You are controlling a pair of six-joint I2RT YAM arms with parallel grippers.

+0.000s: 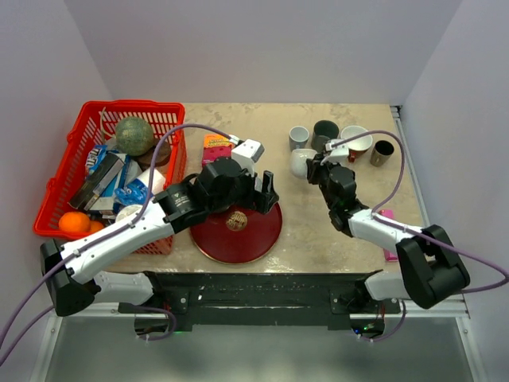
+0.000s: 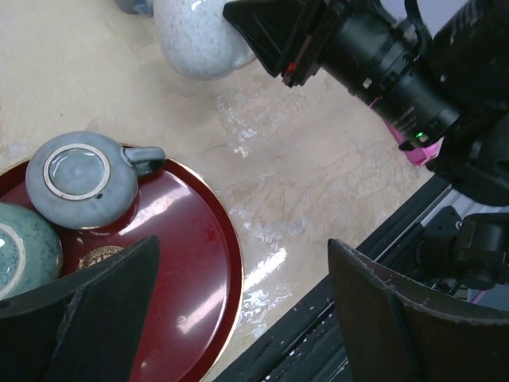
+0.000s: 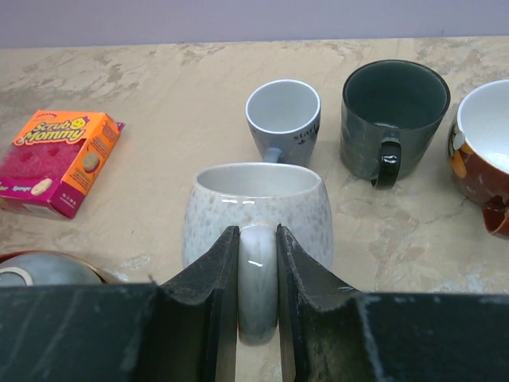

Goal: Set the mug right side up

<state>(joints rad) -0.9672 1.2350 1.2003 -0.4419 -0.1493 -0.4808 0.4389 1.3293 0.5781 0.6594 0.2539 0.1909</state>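
right gripper [image 3: 257, 239] pinching looped handle [image 3: 258, 318] of upright speckled mug [image 3: 254, 203], left gripper [image 2: 242, 306] spread above glossy round red plate [image 2: 195, 274]

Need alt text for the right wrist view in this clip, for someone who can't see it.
The right pincer is shut on the handle of an upright speckled white mug. Behind it on the beige table stand a small grey cup, a dark green mug and a brown-and-white mug; a Scrub Mommy sponge box lies to the left.
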